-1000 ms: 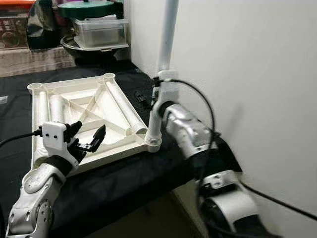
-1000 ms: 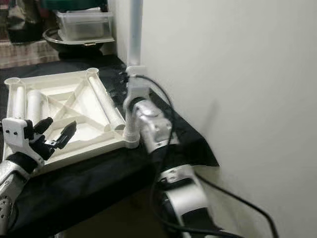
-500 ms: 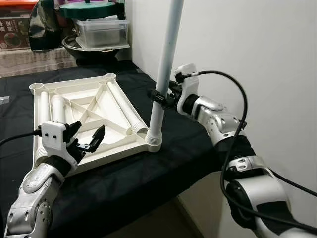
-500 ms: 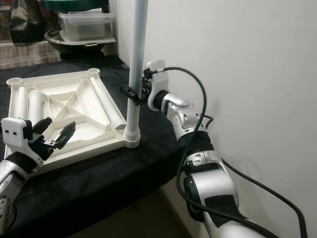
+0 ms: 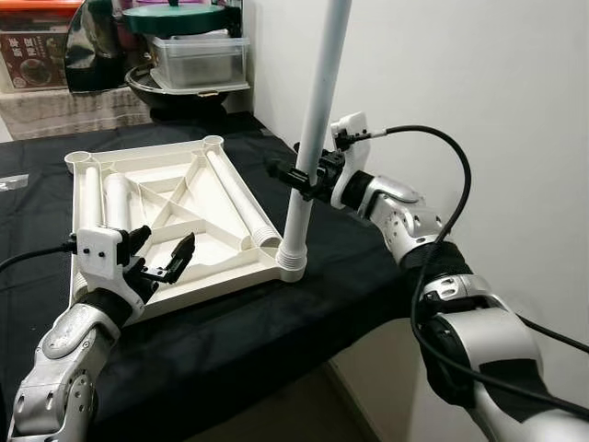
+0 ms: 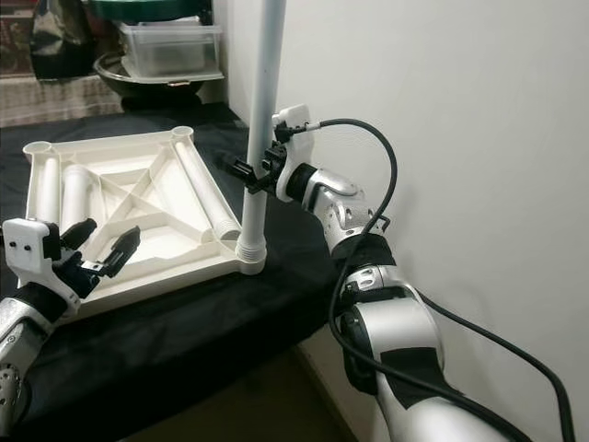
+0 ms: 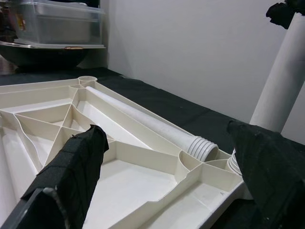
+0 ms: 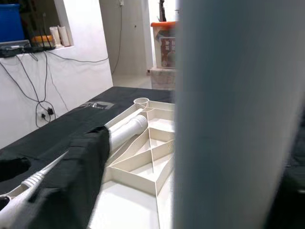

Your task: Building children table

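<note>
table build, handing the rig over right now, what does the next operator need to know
Right tool: open around the upright leg, midway up; leg stands in the near right corner socket of the upside-down tabletop.
Left tool: open, hovering over the tabletop's near left edge, holding nothing.
Three loose legs lie inside the tabletop.
Done: one leg standing in its socket.
Left: the other three legs, then presumably flipping it.

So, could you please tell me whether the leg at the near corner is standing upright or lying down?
Upright. The white leg stands with its ribbed end in the near corner socket of the tabletop, and the right gripper is open around it partway up.
</note>
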